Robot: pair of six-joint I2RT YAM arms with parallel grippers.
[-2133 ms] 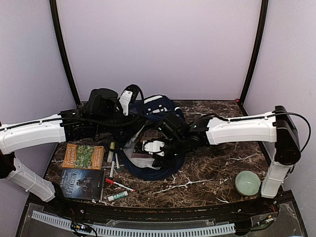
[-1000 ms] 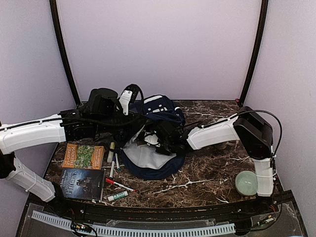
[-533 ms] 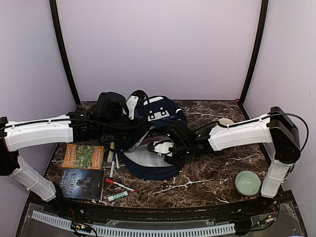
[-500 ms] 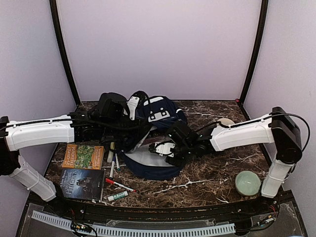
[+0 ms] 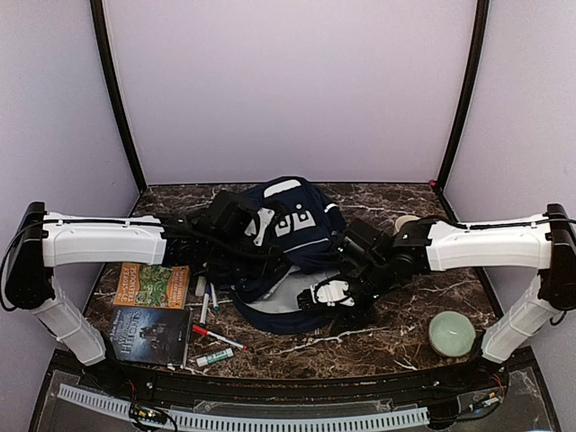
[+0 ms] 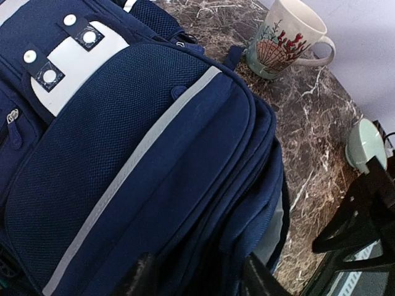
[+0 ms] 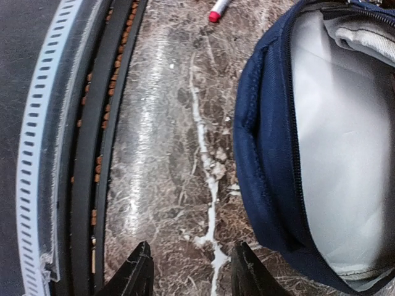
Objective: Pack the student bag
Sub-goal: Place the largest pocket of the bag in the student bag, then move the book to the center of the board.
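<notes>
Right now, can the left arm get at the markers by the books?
Probably yes. The markers lie uncovered between the books and the bag, close beside the left gripper, whose jaws are open and hold nothing.

Note navy blue over the student bag [image 5: 301,216], with pale grey stripes, a white patch carrying navy tabs and white studs, and a light grey lining. Log dark brown marble with white veining for the table [image 5: 396,315], pale green for the bowl [image 5: 450,334], and cream with a red, green and tan shell-and-coral print for the mug [image 6: 287,37]. Mark the far book [image 5: 151,284] orange and green, the near book [image 5: 149,334] almost black, and the marker [image 5: 216,337] white with a red cap.
</notes>
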